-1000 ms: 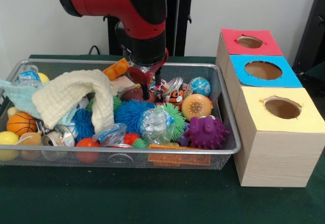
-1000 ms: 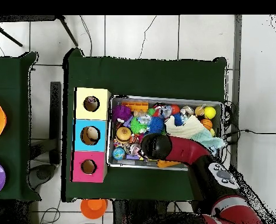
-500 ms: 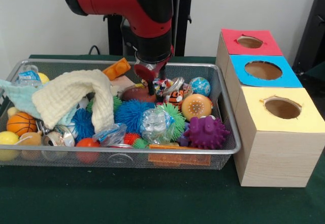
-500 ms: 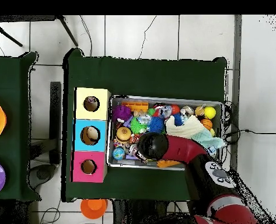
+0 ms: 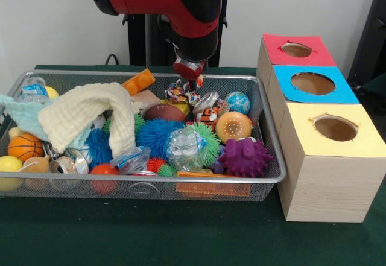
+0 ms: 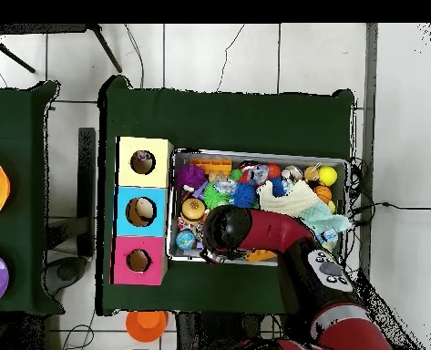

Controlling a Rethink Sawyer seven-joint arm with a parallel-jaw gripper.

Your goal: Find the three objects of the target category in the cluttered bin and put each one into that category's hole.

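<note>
The wire mesh bin [image 5: 269,130] stands on the green table, full of toys; it also shows in the overhead view [image 6: 255,153]. My gripper [image 5: 187,80] hangs over the bin's far middle. It is shut on the knotted rope bundle [image 5: 178,90] of white, red, yellow and green strands, held just above the clutter. In the overhead view the arm's head [image 6: 223,228] hides the gripper and the bundle. I cannot tell which other toys belong to the category.
Three wooden boxes with holes stand right of the bin: red [image 5: 298,50], blue [image 5: 312,84], yellow [image 5: 335,128]. In the bin lie a yellow cloth [image 5: 90,112], a purple spiky ball [image 5: 244,156], a dotted orange ball [image 5: 233,126] and a brown football [image 5: 164,112].
The gripper has risen out of the clutter and shifted slightly toward the boxes, lifting the rope bundle off the pile. The brown football now lies uncovered.
</note>
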